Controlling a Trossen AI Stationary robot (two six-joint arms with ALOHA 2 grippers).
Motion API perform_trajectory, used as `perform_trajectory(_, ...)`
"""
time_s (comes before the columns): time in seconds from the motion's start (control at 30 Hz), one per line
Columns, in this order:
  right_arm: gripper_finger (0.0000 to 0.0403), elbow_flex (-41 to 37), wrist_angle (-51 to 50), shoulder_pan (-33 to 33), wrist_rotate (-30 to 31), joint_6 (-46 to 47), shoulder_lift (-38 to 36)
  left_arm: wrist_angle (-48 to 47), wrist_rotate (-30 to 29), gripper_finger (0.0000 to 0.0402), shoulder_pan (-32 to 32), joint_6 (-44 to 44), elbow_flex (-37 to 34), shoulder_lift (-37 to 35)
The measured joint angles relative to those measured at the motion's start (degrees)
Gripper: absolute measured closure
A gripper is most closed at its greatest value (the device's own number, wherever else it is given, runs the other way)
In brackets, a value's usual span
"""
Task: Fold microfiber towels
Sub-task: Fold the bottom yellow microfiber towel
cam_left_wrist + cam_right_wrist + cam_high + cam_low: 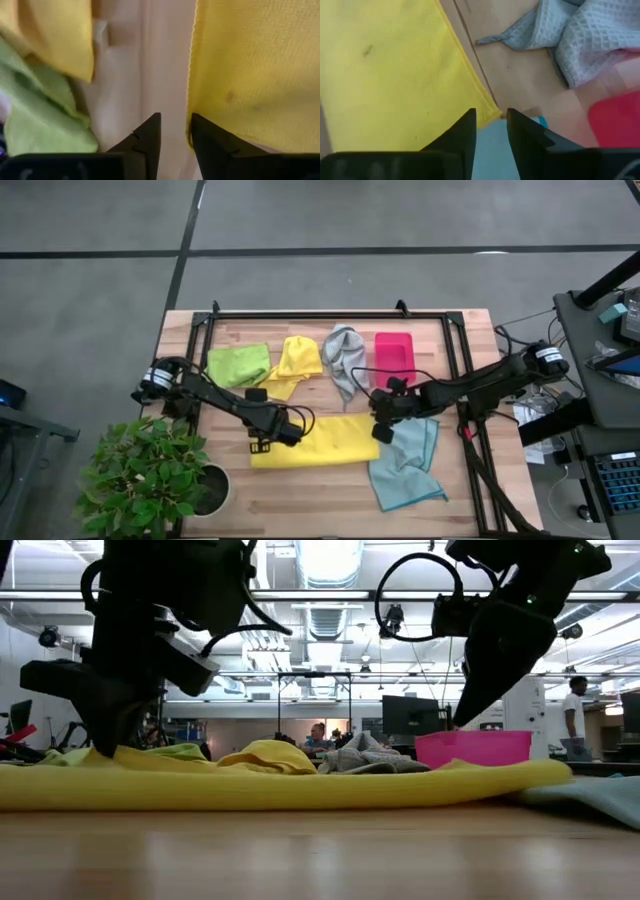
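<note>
While both grippers, left gripper [268,436] and right gripper [382,427], stand slightly parted, holding nothing, the limp yellow towel [318,442] at frame centre needs corner pinches.

Whole desk [330,490] seen straight down from overhead, low view set at desk-top level facing the room, wrist views held close above cloth, large yellow towel [315,442] shared by all four views
</note>
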Motion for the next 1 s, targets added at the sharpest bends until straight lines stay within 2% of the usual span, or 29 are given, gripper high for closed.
perform_trajectory(0.17,0.0285,0.0,-1.5,0.0,-0.7,3.5,-2.5,-1.3,0.1,0.0305,-0.1,-0.4,1.6,0.0)
perform_trajectory(0.53,0.0268,0.0,-2.4,0.7,-10.6,15.7,-3.7,-0.5,0.2,0.0305,0.3,-1.9,1.7,-0.1)
perform_trajectory(1.0,0.0191,-0.2,-1.4,0.7,-11.0,24.9,-1.2,-0.2,0.2,0.0281,0.2,-1.9,1.7,-5.2)
